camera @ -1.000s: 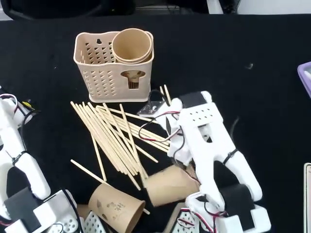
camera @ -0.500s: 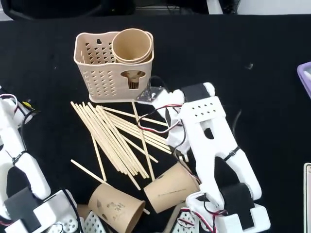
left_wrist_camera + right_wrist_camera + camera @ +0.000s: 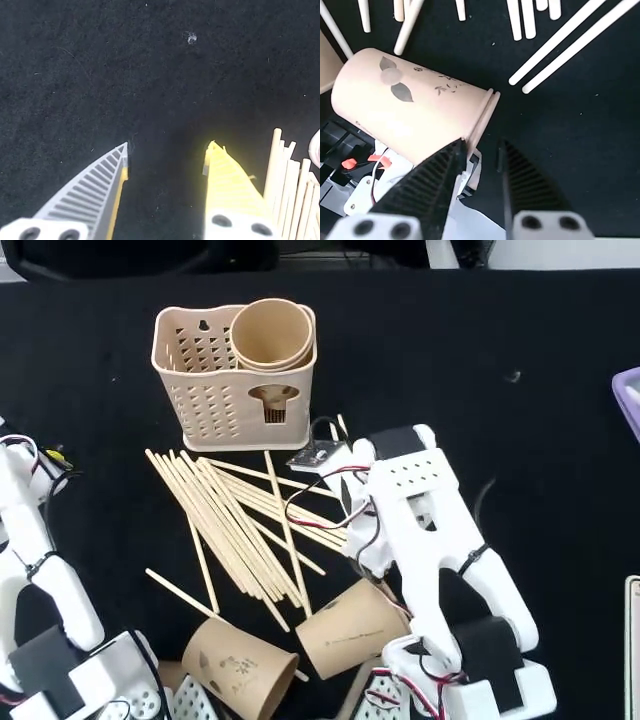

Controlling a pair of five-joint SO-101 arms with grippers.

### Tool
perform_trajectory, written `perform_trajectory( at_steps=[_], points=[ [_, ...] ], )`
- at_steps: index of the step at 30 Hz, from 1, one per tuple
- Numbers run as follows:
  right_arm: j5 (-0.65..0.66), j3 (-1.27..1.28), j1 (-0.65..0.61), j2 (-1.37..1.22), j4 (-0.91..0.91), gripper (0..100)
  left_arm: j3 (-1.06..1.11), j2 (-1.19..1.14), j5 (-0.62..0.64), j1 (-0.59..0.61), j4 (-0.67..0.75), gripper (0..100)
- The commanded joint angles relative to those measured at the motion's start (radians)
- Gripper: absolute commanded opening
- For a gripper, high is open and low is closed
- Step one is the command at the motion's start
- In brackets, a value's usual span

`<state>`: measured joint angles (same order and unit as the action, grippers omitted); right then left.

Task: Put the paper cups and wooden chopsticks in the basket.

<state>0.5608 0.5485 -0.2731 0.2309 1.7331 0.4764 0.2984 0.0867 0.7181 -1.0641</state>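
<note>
Wooden chopsticks (image 3: 240,525) lie scattered mid worktop (image 3: 520,330), before the basket (image 3: 215,400) holding nested cups (image 3: 270,332). Two paper cups (image 3: 350,625) lie tipped near the front edge. The left hand (image 3: 167,150) and right hand (image 3: 481,147) are parted and empty.

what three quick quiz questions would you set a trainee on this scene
1. True or false: the stacked cups stand outside the basket.
2. The left hand is: A open, B shut on a cup, C shut on a chopstick.
3. Fill in: the loose chopsticks lie on the ___.
Key: 1 false, they are inside it; 2 A; 3 table.
</note>
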Motion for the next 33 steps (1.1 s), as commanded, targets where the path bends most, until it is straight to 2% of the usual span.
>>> perform_trajectory(
  at_steps=[1, 7, 11, 17, 22, 27, 33],
  points=[
    [0.000, 0.015, -0.006, -0.004, 0.035, 11.3, -0.010, 0.037, 0.006, -0.001, 0.023, 24],
    [-0.014, -0.065, -0.058, 0.004, 0.035, 11.3, -0.010, 0.037, 0.006, -0.001, 0.023, 24],
    [-0.086, -0.134, -0.071, 0.004, 0.035, 12.5, -0.008, 0.037, 0.006, -0.001, 0.021, 24],
    [-0.091, -0.081, -0.184, 0.008, 0.035, 27.6, -0.008, 0.037, 0.006, -0.001, 0.021, 24],
    [-0.129, -0.067, -0.206, 0.113, 0.037, 24.3, -0.008, 0.037, 0.006, -0.001, 0.021, 24],
    [-0.129, 0.070, -0.210, 0.243, 0.037, 21.3, -0.008, 0.037, 0.006, -0.001, 0.023, 24],
    [-0.129, 0.074, -0.160, 0.272, 0.037, 21.2, -0.008, 0.037, 0.006, -0.001, 0.023, 24]
  ],
)
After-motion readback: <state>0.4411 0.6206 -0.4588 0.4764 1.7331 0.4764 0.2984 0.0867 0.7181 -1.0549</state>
